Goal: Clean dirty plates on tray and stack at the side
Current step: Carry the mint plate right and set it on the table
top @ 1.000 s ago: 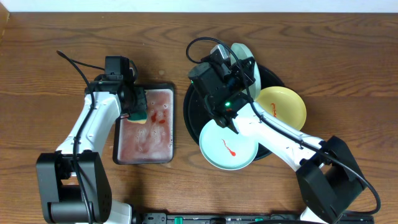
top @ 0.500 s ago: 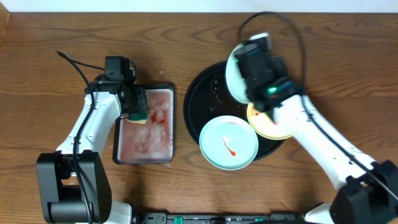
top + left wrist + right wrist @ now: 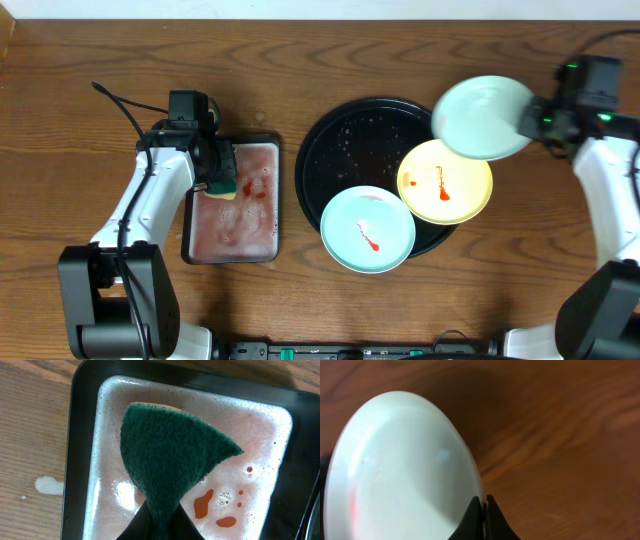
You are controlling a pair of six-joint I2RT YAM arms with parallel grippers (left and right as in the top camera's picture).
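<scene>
Tray (image 3: pixel 338 150), glossy black, brown wood-grain table (image 3: pixel 80 60)

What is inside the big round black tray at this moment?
A yellow plate and a pale blue plate, both smeared red, partly over the rim of the tray. The tray floor under them is hidden.

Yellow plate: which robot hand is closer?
Right. The right gripper, gripping a pale blue plate, is just beyond the yellow plate; the left gripper is far across, pinching the sponge.
</scene>
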